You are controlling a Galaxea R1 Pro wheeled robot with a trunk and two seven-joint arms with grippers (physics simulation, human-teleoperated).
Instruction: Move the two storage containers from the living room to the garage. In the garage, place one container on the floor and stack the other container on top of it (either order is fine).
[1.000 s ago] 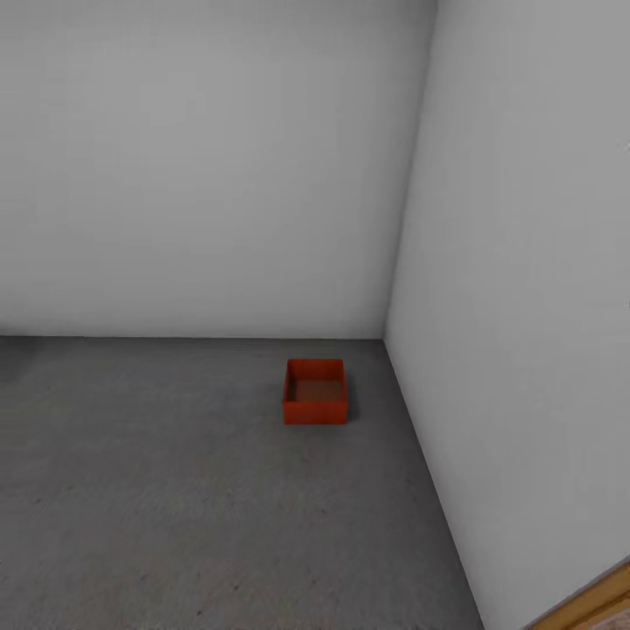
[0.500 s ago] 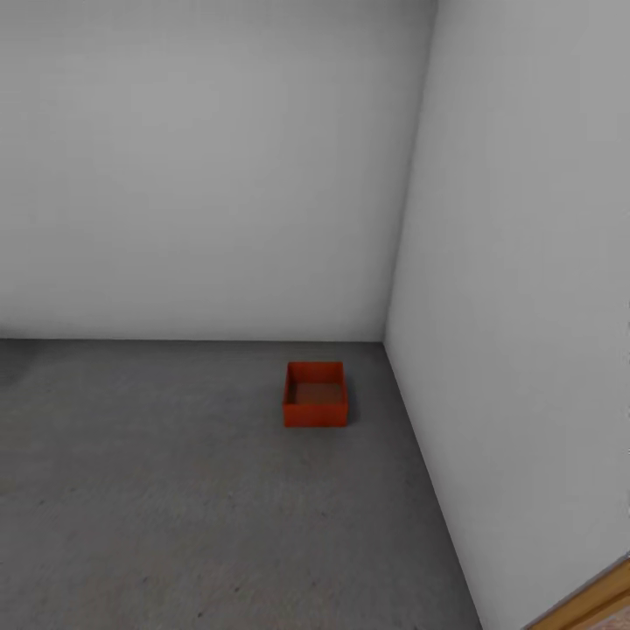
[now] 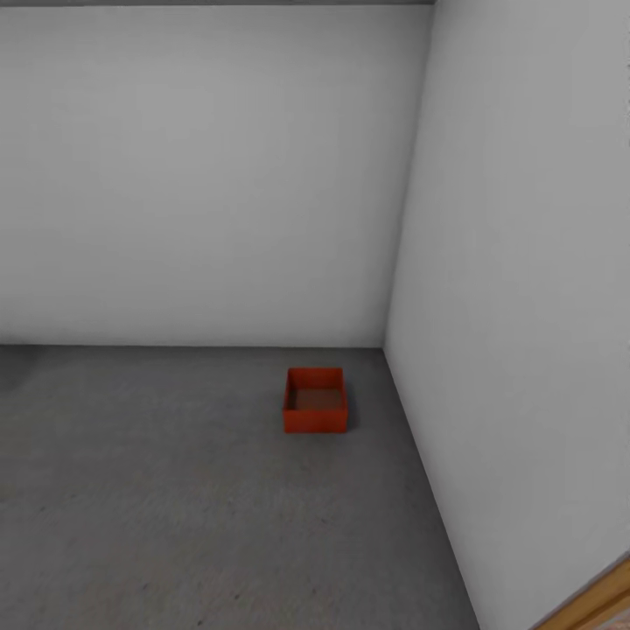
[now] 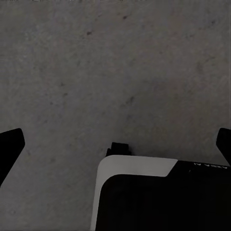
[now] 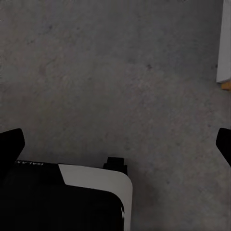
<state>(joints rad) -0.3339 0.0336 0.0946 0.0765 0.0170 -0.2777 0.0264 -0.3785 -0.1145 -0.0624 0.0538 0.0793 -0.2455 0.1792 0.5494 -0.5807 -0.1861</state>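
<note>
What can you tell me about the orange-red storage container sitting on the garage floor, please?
The storage container is an orange-red, rectangular, topless bin with low straight walls; its inside looks empty. It stands upright and level on the dark grey concrete floor, near the corner where the two pale grey walls meet, apart from both. Nothing sits on it or touches it other than the floor. Its material cannot be judged from this distance.

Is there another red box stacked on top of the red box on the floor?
No, the orange-red storage container sits alone on the grey concrete floor near the wall corner, open on top with nothing on it.
</note>
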